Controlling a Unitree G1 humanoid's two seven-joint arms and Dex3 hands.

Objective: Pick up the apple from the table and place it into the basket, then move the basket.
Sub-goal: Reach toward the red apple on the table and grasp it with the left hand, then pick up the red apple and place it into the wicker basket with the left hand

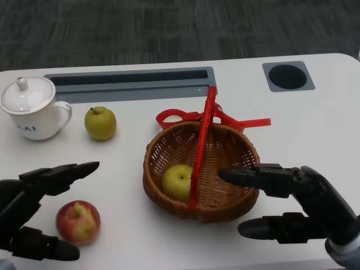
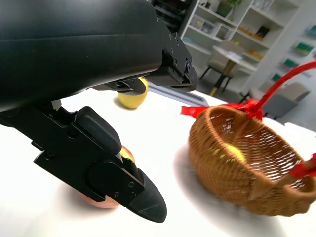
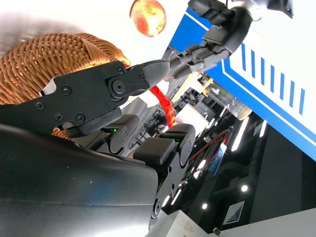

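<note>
head view first: a yellow-green apple already lies in the basket mid-bench, so i judge the step in hand is moving the basket. my right hand sits at its right rim, fingers apart, holding nothing; my left hand brackets a red apple near the bench's front left edge, fingers spread, not clearly touching it. i'd close the right fingers on the rim or the red handle and lift level, so the fruit doesn't roll. left wrist view shows the basket's wall and the fruit inside; right wrist view instead catches the handle beyond my fingers.
</note>
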